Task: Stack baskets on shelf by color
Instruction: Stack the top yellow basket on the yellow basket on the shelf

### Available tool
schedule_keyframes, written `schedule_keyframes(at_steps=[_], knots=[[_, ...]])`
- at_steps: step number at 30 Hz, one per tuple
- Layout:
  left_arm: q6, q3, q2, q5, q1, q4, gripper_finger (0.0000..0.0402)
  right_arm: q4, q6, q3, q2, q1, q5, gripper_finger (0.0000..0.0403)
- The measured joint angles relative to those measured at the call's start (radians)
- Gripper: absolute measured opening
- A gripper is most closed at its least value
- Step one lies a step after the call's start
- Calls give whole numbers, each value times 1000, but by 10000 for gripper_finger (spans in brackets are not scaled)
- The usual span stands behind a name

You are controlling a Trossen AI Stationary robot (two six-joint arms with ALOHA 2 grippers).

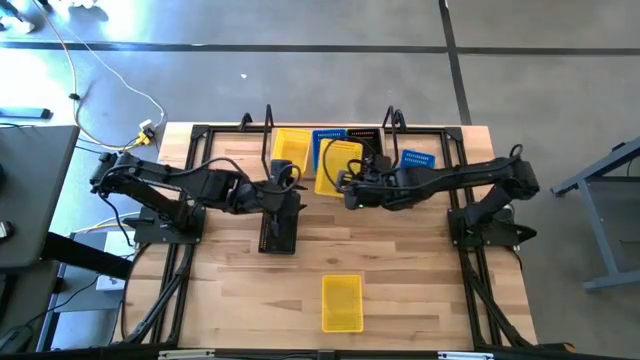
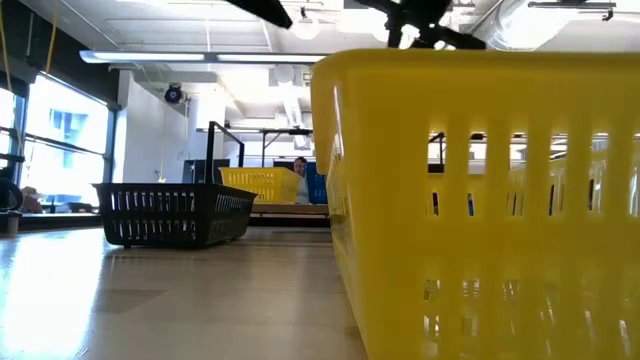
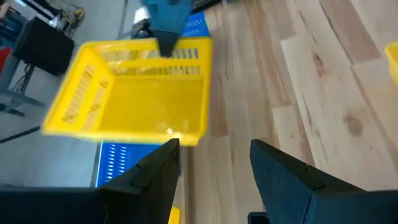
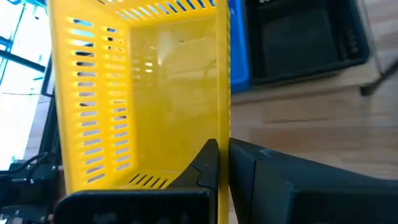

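The right gripper (image 4: 222, 163) pinches the rim of a yellow basket (image 4: 149, 93) and holds it above the shelf (image 1: 330, 135), with a blue basket (image 4: 237, 43) and a black basket (image 4: 305, 37) just past it and another yellow basket (image 1: 291, 146) on the shelf beside it. The left gripper (image 3: 214, 163) hangs open over bare table (image 3: 298, 81), near the held basket, with a black basket (image 1: 278, 232) under the arm. A third yellow basket (image 1: 341, 302) sits well apart near the table's front edge, with open wood all around it.

No readable text, labels, brands, numbers or signs on any surface in view.
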Motion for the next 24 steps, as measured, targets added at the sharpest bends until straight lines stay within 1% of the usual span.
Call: schedule_keyframes(at_steps=[10, 12, 19, 22, 24], knots=[[48, 0, 66, -62, 0, -5, 186, 87, -91, 85, 81, -15, -2, 0], [53, 0, 75, -81, 0, -1, 186, 102, -107, 90, 84, -15, -3, 0], [55, -1, 93, -85, 1, -20, 185, 160, -134, 90, 84, -7, -4, 0], [55, -1, 92, -86, 1, -19, 172, 176, -149, 90, 84, -7, -7, 0], [55, -1, 92, -92, 1, -19, 151, 191, -166, 90, 84, -7, -7, 0]])
